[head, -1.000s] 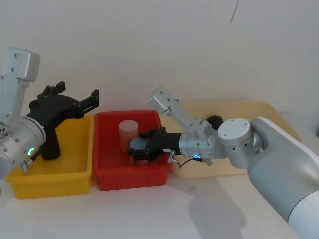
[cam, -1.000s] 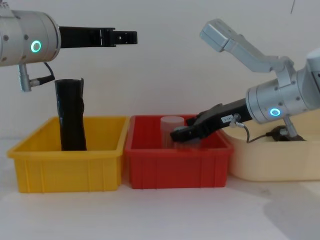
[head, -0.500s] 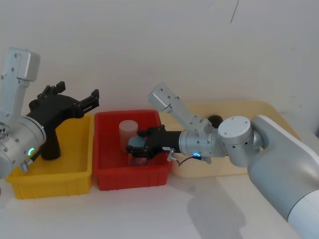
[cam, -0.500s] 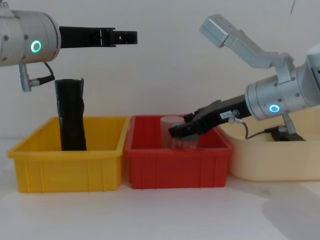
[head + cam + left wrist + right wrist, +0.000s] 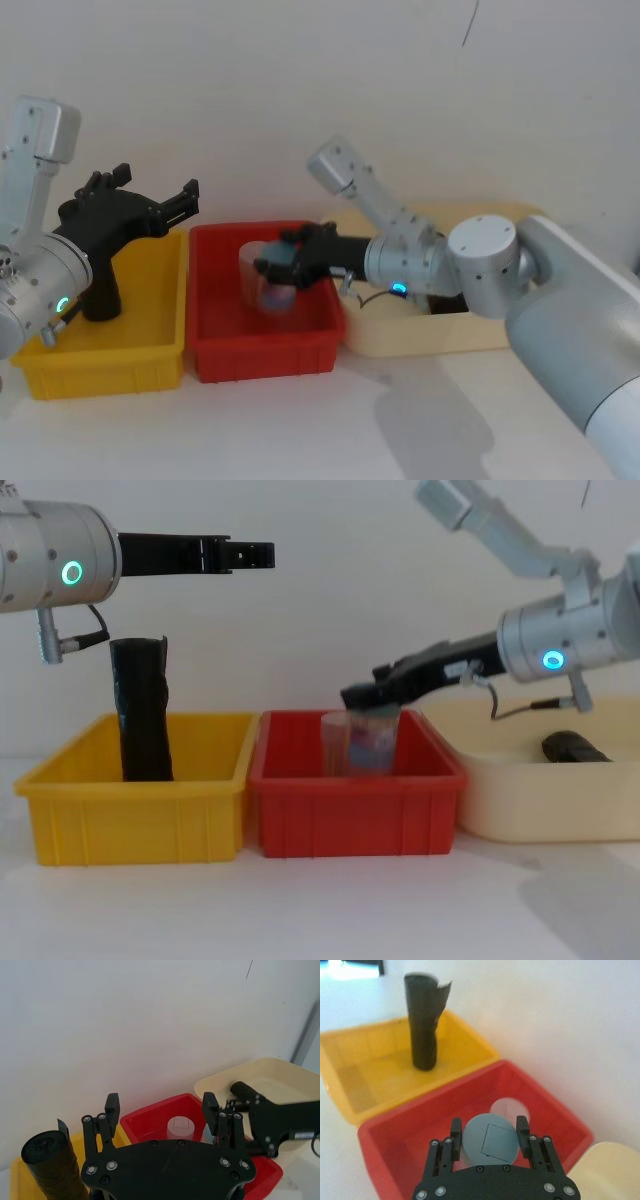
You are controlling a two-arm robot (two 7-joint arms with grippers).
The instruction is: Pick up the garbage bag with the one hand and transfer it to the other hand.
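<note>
Two black rolls, three trays and both grippers:

- garbage bag (image 5: 142, 720): tall black roll of plastic, standing upright at the back of the yellow bin (image 5: 130, 815), its base on the bin floor and its top well above the rim. A loose flap sticks up at the top edge. Nothing grips it.
- left gripper (image 5: 250, 552): on the arm with the green-teal ring, held level above the yellow bin, higher than the bag's top and clear of it. Its two fingers (image 5: 112, 1106) stand wide apart with nothing between them.
- red bin (image 5: 355, 810): middle tray, touching the yellow bin on one side and just beside the cream tray (image 5: 540, 810) on the other.
- right gripper (image 5: 365, 695): on the arm with the blue ring, reaching in over the red bin from the robot's right. Its fingers are clamped on a lidded container (image 5: 378, 742), a translucent pot with a grey-blue lid, whose lower part hangs below the bin's rim.
- translucent cup (image 5: 336, 742): stands in the red bin just beside the held container.
- second black roll (image 5: 574, 747): shorter, lying on its side in the cream tray, well apart from both grippers.
</note>
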